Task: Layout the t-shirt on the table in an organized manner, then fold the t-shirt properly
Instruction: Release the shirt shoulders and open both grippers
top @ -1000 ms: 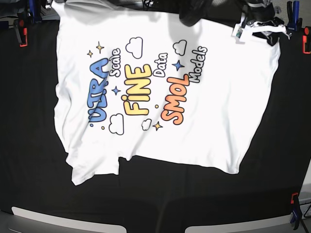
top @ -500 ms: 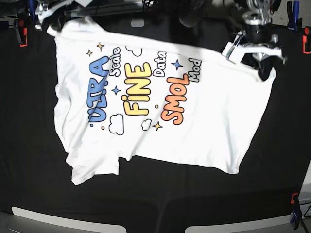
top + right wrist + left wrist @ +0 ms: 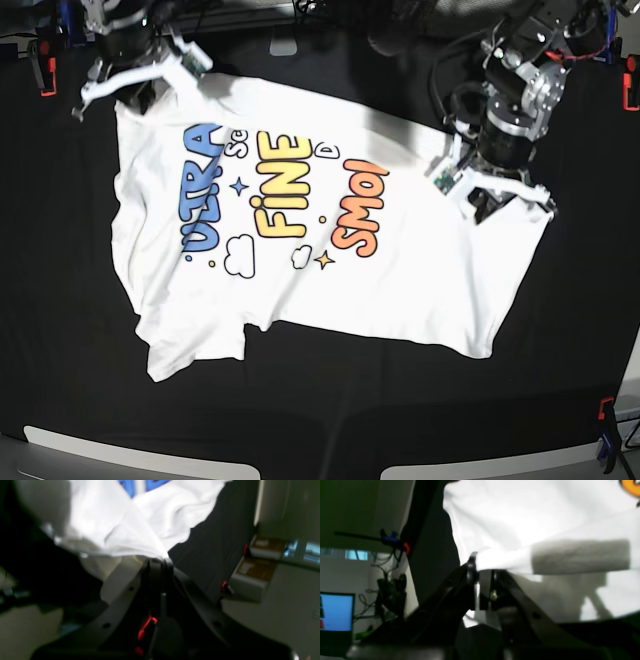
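The t-shirt (image 3: 330, 270) lies print-up on the table (image 3: 60, 330), its far hem flat and its near edge folded toward the print. At that fold, the left gripper (image 3: 497, 195) and the right gripper (image 3: 135, 85) each pinch white cloth, jaws pressed together.

Base view: red clamp (image 3: 46, 78) at the upper left edge, red clamp (image 3: 630, 92) at the upper right, blue-and-red clamp (image 3: 606, 432) at the lower right corner. Left wrist view: lit blue monitor (image 3: 335, 612) at lower left, tangled cables (image 3: 391, 590) beside it. Right wrist view: two stacked boxes (image 3: 260, 567) at right, blurred.
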Tool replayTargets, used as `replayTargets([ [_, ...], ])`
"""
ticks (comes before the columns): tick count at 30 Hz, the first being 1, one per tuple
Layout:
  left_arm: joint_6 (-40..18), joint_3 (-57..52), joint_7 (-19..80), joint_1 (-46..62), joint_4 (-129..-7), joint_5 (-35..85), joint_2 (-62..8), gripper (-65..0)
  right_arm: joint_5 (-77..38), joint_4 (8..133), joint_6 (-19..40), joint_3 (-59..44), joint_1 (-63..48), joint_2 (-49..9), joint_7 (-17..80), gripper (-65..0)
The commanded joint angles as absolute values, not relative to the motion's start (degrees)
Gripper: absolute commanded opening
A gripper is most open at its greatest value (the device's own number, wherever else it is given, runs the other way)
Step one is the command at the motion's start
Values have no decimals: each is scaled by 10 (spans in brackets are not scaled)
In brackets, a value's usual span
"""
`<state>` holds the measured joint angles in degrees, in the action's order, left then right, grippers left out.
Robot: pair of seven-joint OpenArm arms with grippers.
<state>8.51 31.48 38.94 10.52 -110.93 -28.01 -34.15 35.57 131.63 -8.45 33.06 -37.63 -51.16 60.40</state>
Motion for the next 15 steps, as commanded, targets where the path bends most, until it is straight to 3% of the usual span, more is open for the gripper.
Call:
replayTargets([
  [1,91,311,378,91,-1113,-284,-348,-650,358,1324,-90,316,-373,-511,593,-650],
  [15,92,311,372,28,-991,-273,-348,-650,295,1300,-90,225,-364,-461,553,-650],
])
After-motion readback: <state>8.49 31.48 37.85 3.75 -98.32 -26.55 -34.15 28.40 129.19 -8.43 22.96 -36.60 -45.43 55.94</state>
